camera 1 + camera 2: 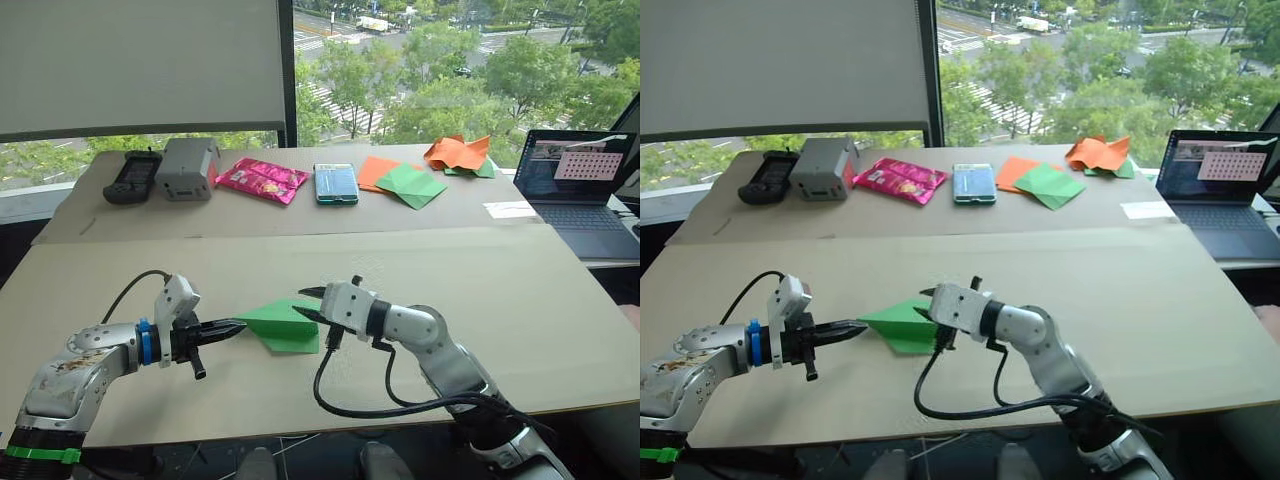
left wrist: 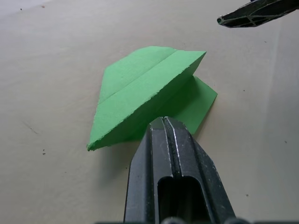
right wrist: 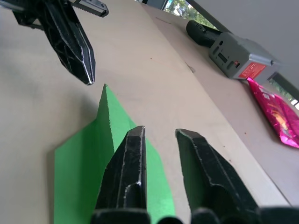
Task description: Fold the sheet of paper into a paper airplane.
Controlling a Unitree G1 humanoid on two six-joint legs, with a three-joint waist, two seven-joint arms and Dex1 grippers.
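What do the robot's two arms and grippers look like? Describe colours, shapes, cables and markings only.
Both arms are silver-grey metal with rounded joints. The left arm has a blue ring at the wrist, a green band lower down and a white wrist block. Black cables loop from each wrist. The left gripper and right gripper have tapered black ribbed fingers.

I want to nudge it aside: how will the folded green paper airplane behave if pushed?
The folded bright green paper airplane looks thin and light, so it would likely skid across the smooth beige table. Its raised flap stands off the surface, so a push there would probably bend or flatten it.
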